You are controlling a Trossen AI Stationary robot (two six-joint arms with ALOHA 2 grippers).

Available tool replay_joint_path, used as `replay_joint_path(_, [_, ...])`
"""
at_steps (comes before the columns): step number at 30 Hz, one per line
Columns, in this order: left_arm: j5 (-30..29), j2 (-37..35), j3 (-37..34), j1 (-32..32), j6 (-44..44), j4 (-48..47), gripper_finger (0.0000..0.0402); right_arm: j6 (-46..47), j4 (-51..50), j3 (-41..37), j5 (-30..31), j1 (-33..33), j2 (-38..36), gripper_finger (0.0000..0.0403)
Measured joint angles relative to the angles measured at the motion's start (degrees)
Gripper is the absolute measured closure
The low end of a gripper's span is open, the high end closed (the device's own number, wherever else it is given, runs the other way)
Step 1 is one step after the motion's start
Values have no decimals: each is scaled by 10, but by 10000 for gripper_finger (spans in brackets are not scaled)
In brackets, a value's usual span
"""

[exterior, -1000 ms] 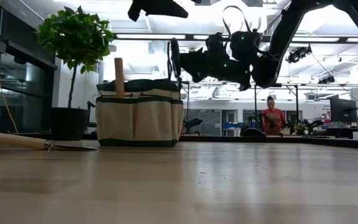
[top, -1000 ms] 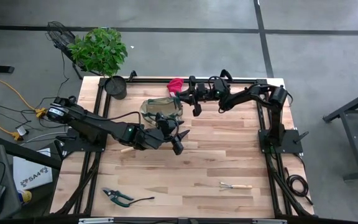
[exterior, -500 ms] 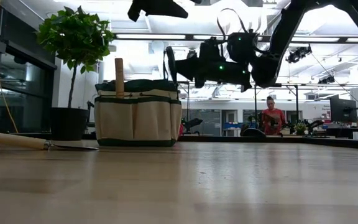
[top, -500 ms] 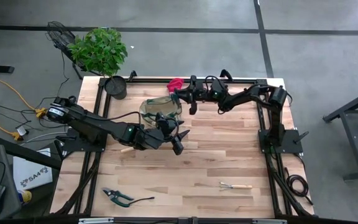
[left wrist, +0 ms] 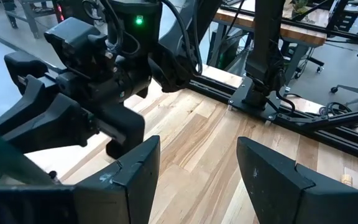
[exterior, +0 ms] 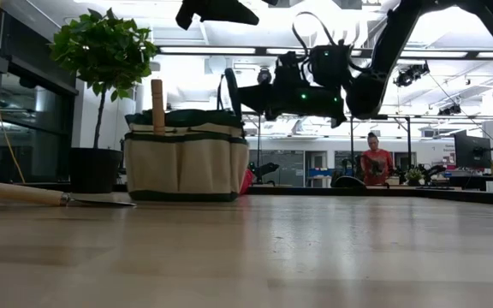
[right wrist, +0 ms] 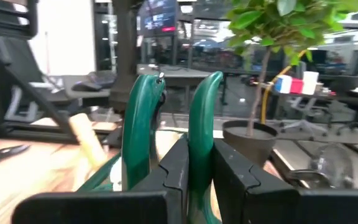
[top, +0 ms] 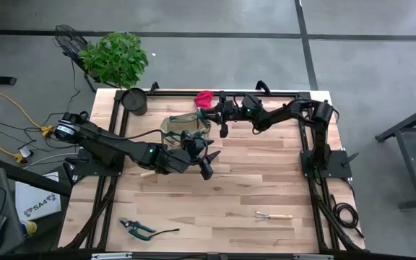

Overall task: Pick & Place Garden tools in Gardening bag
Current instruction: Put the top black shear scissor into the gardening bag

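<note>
The tan gardening bag (top: 186,124) with green trim stands on its base at the far middle of the table, a wooden tool handle (exterior: 157,104) sticking up out of it. My right gripper (top: 220,119) is at the bag's right rim, shut on a green bag handle. My left gripper (top: 209,162) hovers open just near of the bag, holding nothing. A trowel (exterior: 50,196) lies flat under my left arm. Pruners (top: 137,228) and a mini rake (top: 274,215) lie near the front edge. A red glove (top: 204,97) lies at the far edge. My right gripper pinches one green strap of the bag's handle (right wrist: 201,134) between its two fingers; a second green strap (right wrist: 138,127) stands just outside one finger. The fingers come about level from the table's right and lie across the strap. The strap (exterior: 228,89) stands upright above the bag's rim, and the bag's base rests on the table.
A black pot (top: 135,101) with a leafy plant stands at the far left corner, close to the bag. Open wood spreads across the table's middle and right (top: 266,173). A person (exterior: 372,161) shows in the room far beyond the table.
My right gripper has swung a little toward the table's left, still shut on the green handle. The bag has slid slightly leftward with it, staying upright.
</note>
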Motion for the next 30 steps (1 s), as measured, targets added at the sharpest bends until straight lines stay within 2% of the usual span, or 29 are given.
replay_joint_path(5, [0, 0, 0, 0, 0, 0, 194, 2, 0, 0, -38, -9, 0, 365])
replay_joint_path(10, [0, 0, 0, 0, 0, 0, 194, -15, -9, 0, -39, -9, 0, 365])
replay_joint_path(12, [0, 0, 0, 0, 0, 0, 194, -17, -17, 0, -14, -8, 0, 365])
replay_joint_path(16, [0, 0, 0, 0, 0, 0, 194, -24, -32, 0, 75, -7, 0, 365])
replay_joint_path(22, [0, 0, 0, 0, 0, 0, 194, -25, -35, 0, 118, -3, 0, 365])
replay_joint_path(27, [2, 0, 0, 0, 0, 0, 194, -44, -37, 0, 46, -3, 0, 365])
replay_joint_path(30, [5, 0, 0, 0, 0, 0, 194, -42, -39, 0, 53, -2, 0, 365])
